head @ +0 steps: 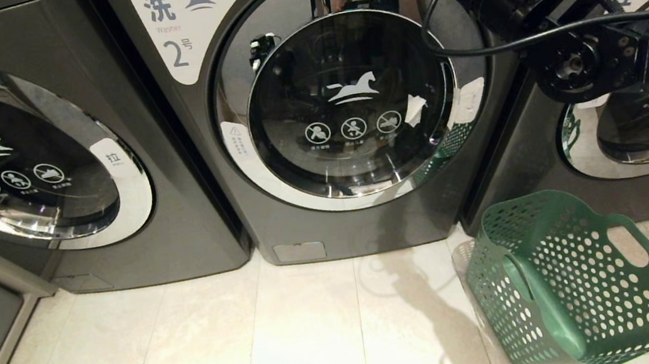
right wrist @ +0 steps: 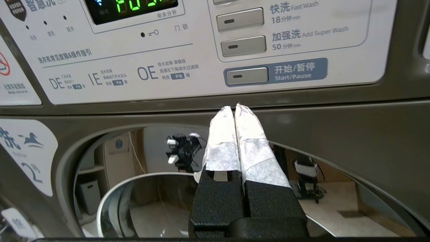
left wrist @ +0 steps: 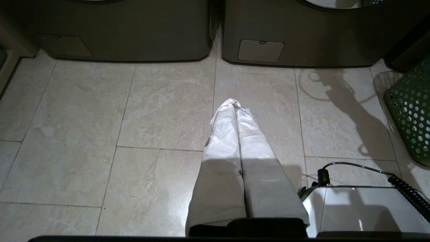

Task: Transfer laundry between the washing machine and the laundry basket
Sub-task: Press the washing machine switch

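In front of me, filling the centre of the head view, stands the dark grey front-loading washing machine (head: 330, 225) with the white label marked 2 at its upper left. Its round, chrome-rimmed glass door (head: 352, 105) is shut, a white horse emblem and three warning icons printed on the dark glass. At the lower right of that view, the dark green plastic laundry basket (head: 568, 287), pierced with round holes and cut-out handles, sits on the pale tiles. I can see partly into it.

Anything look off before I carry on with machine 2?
The laundry basket stands upright on the floor, right of the washing machine, opening facing up. No laundry shows in it. The washer's door is shut.
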You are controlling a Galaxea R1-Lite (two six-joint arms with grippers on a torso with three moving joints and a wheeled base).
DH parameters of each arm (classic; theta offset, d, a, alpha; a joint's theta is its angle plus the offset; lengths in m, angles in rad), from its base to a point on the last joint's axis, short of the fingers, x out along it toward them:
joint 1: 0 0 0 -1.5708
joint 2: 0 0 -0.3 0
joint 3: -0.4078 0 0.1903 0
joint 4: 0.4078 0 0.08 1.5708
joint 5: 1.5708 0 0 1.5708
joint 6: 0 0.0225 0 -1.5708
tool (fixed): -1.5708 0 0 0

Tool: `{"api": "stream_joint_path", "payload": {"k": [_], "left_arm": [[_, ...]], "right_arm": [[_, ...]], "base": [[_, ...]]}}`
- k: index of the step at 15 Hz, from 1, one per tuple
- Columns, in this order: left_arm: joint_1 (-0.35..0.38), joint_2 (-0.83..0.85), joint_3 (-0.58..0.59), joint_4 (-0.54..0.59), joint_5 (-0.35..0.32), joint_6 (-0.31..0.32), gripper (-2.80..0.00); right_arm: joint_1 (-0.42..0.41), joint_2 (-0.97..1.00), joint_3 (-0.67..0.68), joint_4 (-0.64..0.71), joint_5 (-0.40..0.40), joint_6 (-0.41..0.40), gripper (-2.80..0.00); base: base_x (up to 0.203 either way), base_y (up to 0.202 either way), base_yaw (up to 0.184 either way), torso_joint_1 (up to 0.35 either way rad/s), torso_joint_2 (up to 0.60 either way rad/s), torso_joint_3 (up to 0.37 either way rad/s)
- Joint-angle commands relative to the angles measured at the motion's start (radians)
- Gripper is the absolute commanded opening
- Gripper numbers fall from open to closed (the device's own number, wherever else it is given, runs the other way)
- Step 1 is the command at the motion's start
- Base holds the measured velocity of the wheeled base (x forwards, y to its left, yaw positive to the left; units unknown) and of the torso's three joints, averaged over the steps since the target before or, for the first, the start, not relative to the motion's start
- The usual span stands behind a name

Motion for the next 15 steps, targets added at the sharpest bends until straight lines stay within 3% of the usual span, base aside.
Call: {"api": "stream_joint_path", "payload": {"k": [1, 5, 10, 15], "left_arm": [[-0.001, 0.0, 0.0, -0.001, 0.001, 0.0, -2.8], [-0.001, 0.0, 0.0, -0.001, 0.001, 0.0, -2.8], [0.001, 0.0, 0.0, -0.001, 0.0, 0.001, -2.8], [-0.001, 0.0, 0.0, -0.001, 0.0, 0.001, -2.8]], "right_arm": [[0.002, -0.065, 0.005, 0.085, -0.001, 0.001, -2.8], [0.004, -0.295, 0.144, 0.419, -0.022, 0.011, -2.8], [0.005, -0.682, 0.515, 0.922, -0.036, 0.037, -2.8], [0.005, -0.83, 0.698, 1.013, -0.04, 0.047, -2.8]], "base": [[0.0, 0.0, 0.0, 0.0, 0.0, 0.0], [0.0, 0.0, 0.0, 0.0, 0.0, 0.0], [0.0, 0.0, 0.0, 0.0, 0.0, 0.0], [0.0, 0.0, 0.0, 0.0, 0.0, 0.0]]}}
